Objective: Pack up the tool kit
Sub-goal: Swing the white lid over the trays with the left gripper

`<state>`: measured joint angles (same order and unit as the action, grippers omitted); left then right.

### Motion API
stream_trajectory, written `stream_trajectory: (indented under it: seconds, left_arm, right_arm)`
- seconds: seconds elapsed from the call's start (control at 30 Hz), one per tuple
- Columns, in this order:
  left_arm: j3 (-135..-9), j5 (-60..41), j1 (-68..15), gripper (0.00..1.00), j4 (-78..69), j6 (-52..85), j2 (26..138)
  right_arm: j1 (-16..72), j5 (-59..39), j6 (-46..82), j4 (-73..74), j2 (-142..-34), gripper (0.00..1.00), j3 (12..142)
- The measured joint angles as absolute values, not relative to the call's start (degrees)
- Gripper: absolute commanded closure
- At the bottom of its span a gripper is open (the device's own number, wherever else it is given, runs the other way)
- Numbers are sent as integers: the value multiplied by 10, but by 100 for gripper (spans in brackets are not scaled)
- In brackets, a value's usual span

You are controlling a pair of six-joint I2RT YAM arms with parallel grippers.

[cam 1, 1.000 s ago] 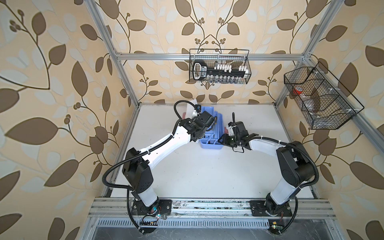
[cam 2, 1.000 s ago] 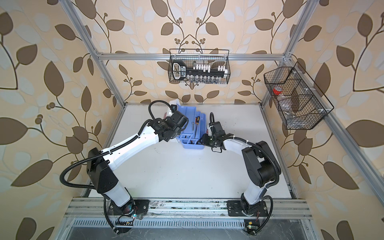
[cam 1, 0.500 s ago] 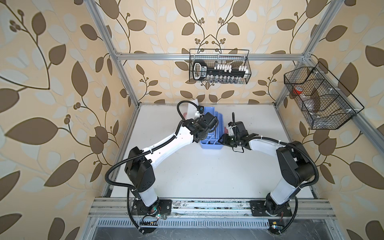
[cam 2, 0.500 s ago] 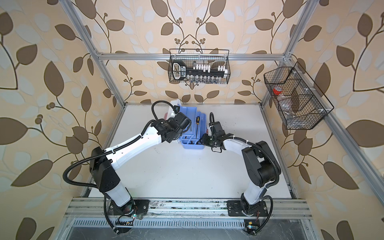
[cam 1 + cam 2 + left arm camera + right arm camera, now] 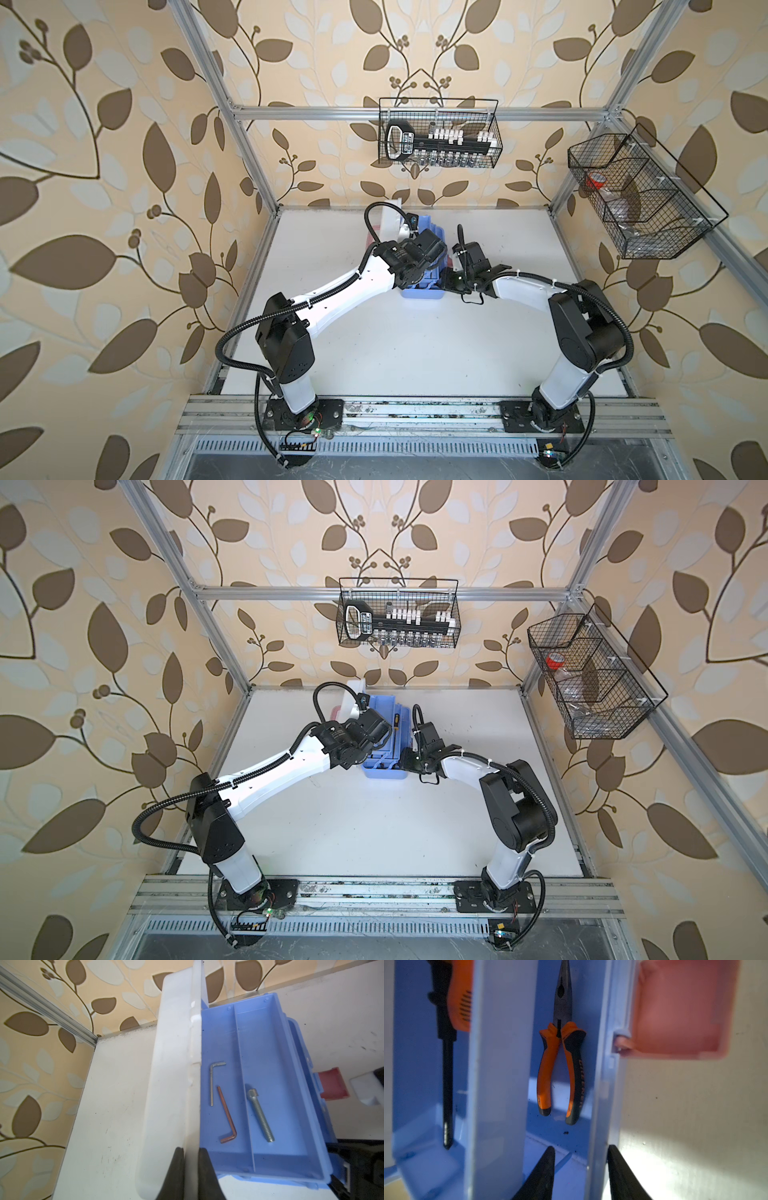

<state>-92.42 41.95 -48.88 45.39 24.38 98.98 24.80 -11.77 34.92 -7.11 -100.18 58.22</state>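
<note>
**Tool kit.** Light blue tiered plastic base (image 5: 384,774) sits on the white tabletop (image 5: 374,833), near the back wall, between both arms.
- White plastic lid (image 5: 172,1064): upright, with the left gripper (image 5: 190,1149) pinched tight on its edge.
- Top tray: silver hex key (image 5: 212,1084) and copper-coloured hex key (image 5: 227,1118) in one compartment, steel bolt (image 5: 260,1114) in the next.
- Lower compartments: orange-black long-nose pliers (image 5: 560,1028); orange-black screwdriver (image 5: 447,1047), in a separate one.
- Pinkish-red plastic latch (image 5: 679,1007): unfastened.
- Right gripper (image 5: 580,1148): fingers apart, astride the latch-side wall, with the inner finger clear of it.

Smooth blue plastic case (image 5: 270,1043), milky plastic lid (image 5: 172,1064), shiny metal bolt (image 5: 260,1114)
</note>
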Motion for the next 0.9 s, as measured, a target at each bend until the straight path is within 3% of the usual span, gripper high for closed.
stream_trajectory:
  seconds: [0.43, 0.67, 0.9]
  left_arm:
    - [-938, 303, -536, 76, 419, 274, 1019]
    - [-958, 289, -536, 74, 418, 276, 1018]
    - [-960, 312, -535, 71, 414, 271, 1006]
  right_arm:
    - [257, -143, 351, -63, -1002, 57, 582]
    - [250, -148, 351, -68, -995, 57, 582]
    - [222, -151, 344, -79, -917, 56, 568]
